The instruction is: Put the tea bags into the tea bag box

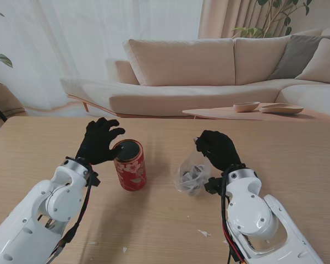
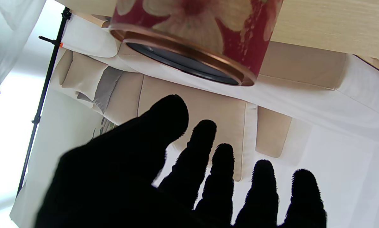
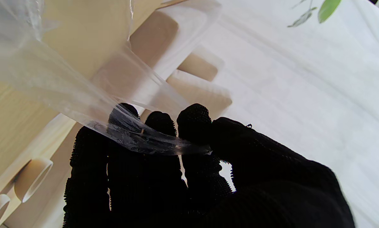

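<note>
On the wooden table (image 1: 165, 220), just left of centre, stands the tea bag box (image 1: 130, 165), a red round tin with a pale flower print and a copper rim, upright, lid off, its dark mouth facing up. Hovering right beside it on its left is the left hand (image 1: 99, 140), black-gloved, fingers spread and curved toward the tin's rim, gripping nothing. The left wrist view confirms it: five fingertips (image 2: 170, 114) fanned apart with daylight between them, and the tin (image 2: 192, 41) just past them, its open mouth clearly showing (no contact that I can make out).

Over to the right, the right hand (image 1: 217, 148) is closed on the top of a clear plastic bag (image 1: 191, 176), which hangs from the fingers with its bunched lower part at or just over the table; whether it touches the table I cannot tell. Dark little shapes sit inside it, presumably the tea bags, though too small to be sure. The right wrist view shows the pinch itself: thumb and fingers (image 3: 192, 120) pressed together on a crumpled strip of the clear film (image 3: 139, 139).

Bag and tin are near each other but apart, a bare strip of table between them. A few white scraps (image 1: 203, 233) lie on the table nearer to me. Beyond the far edge, a beige sofa (image 1: 209, 71).
</note>
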You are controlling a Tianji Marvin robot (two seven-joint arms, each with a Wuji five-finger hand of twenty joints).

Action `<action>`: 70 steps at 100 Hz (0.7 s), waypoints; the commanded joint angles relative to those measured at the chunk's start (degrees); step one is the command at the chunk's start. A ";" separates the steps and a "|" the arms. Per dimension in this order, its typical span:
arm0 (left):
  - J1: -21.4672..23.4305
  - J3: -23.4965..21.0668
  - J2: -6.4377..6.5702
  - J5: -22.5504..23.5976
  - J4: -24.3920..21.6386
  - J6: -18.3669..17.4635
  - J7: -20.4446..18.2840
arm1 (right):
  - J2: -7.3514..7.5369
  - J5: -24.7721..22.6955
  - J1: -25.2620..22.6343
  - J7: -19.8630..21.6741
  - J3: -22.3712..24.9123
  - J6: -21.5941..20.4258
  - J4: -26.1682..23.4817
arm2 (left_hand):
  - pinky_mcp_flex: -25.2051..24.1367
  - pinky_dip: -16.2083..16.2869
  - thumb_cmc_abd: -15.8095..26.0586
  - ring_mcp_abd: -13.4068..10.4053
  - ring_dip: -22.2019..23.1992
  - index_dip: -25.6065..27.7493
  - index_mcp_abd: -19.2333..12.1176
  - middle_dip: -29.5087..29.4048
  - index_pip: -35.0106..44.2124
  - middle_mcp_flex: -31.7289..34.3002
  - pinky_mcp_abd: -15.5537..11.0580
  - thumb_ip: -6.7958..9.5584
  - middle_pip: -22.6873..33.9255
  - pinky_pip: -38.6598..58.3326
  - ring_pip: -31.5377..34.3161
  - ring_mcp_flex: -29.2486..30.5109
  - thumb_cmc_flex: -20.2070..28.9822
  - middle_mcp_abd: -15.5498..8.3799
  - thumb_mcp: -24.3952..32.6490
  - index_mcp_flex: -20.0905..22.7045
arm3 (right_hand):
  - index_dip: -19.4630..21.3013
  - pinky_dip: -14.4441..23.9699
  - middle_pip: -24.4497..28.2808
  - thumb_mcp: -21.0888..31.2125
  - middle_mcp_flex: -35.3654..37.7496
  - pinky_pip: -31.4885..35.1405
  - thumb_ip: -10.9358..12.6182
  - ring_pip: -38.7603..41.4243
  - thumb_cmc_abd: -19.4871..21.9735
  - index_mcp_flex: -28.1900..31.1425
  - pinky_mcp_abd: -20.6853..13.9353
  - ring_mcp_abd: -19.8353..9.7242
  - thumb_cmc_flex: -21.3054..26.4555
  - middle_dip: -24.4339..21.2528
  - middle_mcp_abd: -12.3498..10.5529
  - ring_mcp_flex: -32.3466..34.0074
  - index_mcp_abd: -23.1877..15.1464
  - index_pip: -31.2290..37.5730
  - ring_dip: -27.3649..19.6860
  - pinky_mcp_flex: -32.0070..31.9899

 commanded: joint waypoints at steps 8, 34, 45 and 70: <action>2.00 -1.11 -0.05 -0.34 -1.36 -2.43 0.89 | -0.68 0.33 -0.15 -0.12 1.27 1.42 -0.12 | -0.41 -4.68 2.24 -0.34 -7.78 -4.55 -3.14 -5.19 -1.36 0.32 0.05 1.96 -4.51 -3.68 -6.39 0.21 -2.58 -0.83 -0.36 -3.68 | -0.49 2.07 2.68 0.68 0.44 1.99 0.73 0.72 0.53 0.88 -1.56 -0.07 -0.44 0.59 2.42 -0.60 -1.93 0.61 -0.36 -0.63; 4.88 -2.91 -0.03 -0.63 -3.61 -5.93 1.38 | -0.88 0.38 1.54 0.02 3.70 5.42 2.83 | -0.37 -6.61 2.76 -0.32 -11.18 -5.64 -3.86 -6.94 -0.44 0.68 0.45 1.98 -5.68 -4.07 -6.67 0.22 -2.96 -0.72 -1.27 -5.52 | -0.76 1.91 1.91 0.08 -0.30 1.68 0.59 -0.66 0.71 0.11 -2.03 -0.35 -0.34 0.24 1.55 -1.18 -2.57 0.38 -0.96 -0.82; 6.18 -3.26 0.04 -0.50 -4.61 -6.95 1.32 | -0.56 -1.24 3.46 1.43 3.70 7.44 5.95 | -0.41 -6.78 2.73 -0.14 -11.44 -5.79 -3.91 -7.01 -0.01 0.79 0.68 1.99 -5.64 -4.01 -6.49 0.39 -3.14 -0.59 -1.37 -5.89 | -0.84 1.85 1.82 -0.06 -0.37 1.57 0.60 -0.89 0.77 -0.04 -2.12 -0.41 -0.26 0.17 1.34 -1.28 -2.67 0.44 -1.05 -0.92; 9.03 -3.49 -0.09 -1.83 -6.38 -8.96 1.67 | 0.41 -7.15 7.17 3.93 2.78 10.37 12.24 | -0.48 -7.12 2.81 0.06 -11.90 -6.11 -4.26 -7.15 1.12 1.12 0.87 2.01 -5.71 -3.93 -6.34 0.45 -3.21 -0.33 -1.52 -6.66 | -2.94 1.39 -0.37 0.61 -1.04 0.87 0.81 -3.43 0.07 -0.37 -2.53 -0.66 -4.47 -1.26 0.04 -2.10 -4.21 -0.96 -2.14 -1.05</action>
